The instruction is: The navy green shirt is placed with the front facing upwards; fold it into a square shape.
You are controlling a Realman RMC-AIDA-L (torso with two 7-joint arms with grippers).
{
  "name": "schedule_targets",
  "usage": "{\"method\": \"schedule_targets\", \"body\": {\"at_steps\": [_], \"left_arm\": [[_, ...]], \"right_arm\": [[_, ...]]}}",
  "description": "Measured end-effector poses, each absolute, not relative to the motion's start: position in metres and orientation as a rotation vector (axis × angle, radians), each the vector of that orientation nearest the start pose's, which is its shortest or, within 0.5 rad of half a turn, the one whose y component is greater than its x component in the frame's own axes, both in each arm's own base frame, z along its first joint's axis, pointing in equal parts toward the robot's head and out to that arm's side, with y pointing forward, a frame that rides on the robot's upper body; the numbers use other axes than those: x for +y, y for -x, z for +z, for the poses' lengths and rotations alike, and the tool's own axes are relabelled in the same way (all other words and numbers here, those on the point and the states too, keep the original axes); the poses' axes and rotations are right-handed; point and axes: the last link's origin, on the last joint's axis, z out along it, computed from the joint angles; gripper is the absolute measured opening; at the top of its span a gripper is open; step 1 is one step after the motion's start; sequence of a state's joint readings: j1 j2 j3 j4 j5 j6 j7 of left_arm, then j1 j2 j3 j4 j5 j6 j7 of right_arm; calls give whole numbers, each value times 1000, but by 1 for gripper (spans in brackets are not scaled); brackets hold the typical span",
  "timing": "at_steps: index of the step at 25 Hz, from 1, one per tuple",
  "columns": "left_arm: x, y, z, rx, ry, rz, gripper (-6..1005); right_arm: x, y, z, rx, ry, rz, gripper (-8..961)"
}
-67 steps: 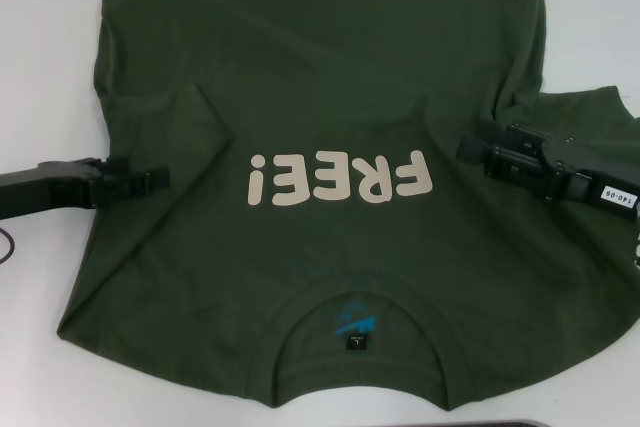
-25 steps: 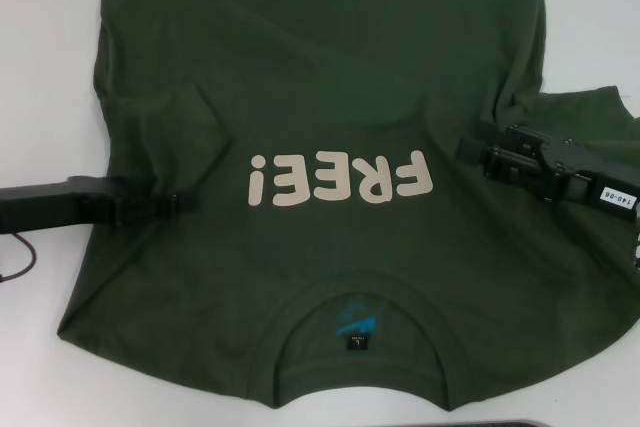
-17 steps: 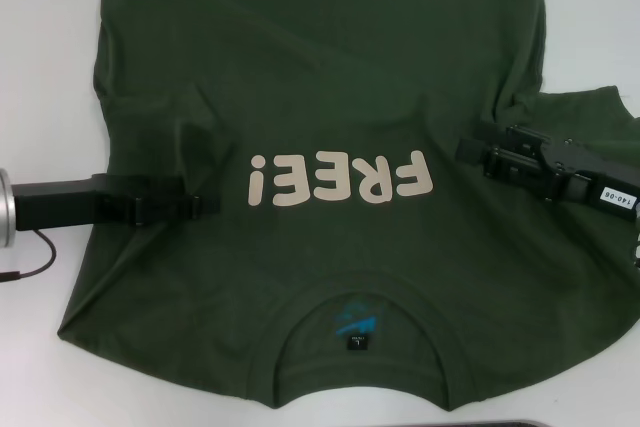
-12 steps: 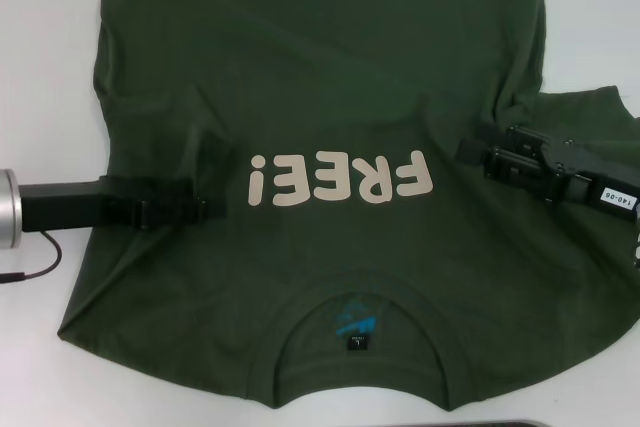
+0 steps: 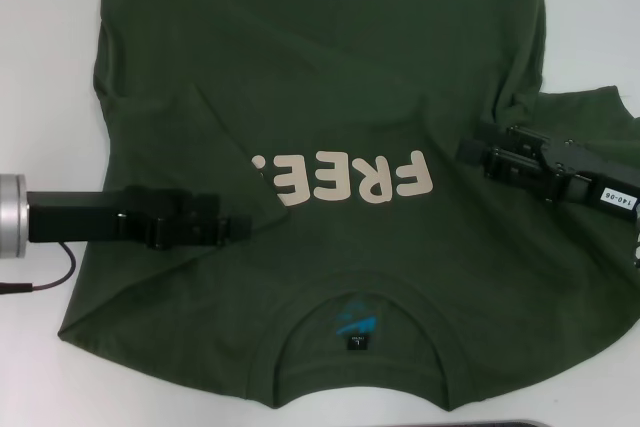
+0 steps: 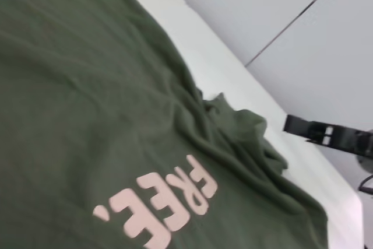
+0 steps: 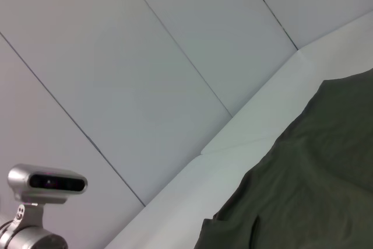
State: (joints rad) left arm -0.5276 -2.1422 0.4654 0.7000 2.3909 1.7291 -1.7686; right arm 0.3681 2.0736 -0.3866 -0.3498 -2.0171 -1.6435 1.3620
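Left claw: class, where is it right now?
In the head view, the left claw is over the navy green shirt on the robot's left, beside the cream lettering, above the collar.

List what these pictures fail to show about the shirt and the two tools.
- Navy green shirt: head view, hem and collar edge cut off by the frame.
- Cream lettering: head view, its last character covered by a fold of cloth dragged inward.
- Left tool: head view, fingertips merge with dark cloth; grip unclear. Its wrist view shows no fingers.
- Right tool: head view, fingertips likewise unclear.
- Collar tag: print too small to read.
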Motion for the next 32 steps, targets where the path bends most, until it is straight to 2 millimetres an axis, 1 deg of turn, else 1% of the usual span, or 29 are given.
{"method": "schedule_targets", "body": {"at_steps": [5,8,12,15,20,25,29,32], "left_arm": [[289,278,-14,-1327,2760,-631,877],[294,271,-16,-1292,2750,-695,875],[302,258,-16,-1205,2721,-829,873],[308,252,-16,-1186,2682,-909,875],[316,247,-16,-1159,2630,-981,877],[326,244,-16,-1144,2571,-1023,880],[330,240,-16,-1104,2575,-1030,882],[332,238,-18,-1069,2580,-1027,883]], "right_arm": [[255,-318,-18,1161,2390,1082,704],[256,-319,-15,1159,2380,1084,704],[256,-323,-7,1181,2331,1104,703],[256,-329,4,1210,2305,1105,703],[252,-346,34,1296,2247,1053,703],[245,-366,73,1395,2134,961,703],[238,-382,111,1499,2025,890,703],[233,-389,128,1589,1977,845,703]]}}
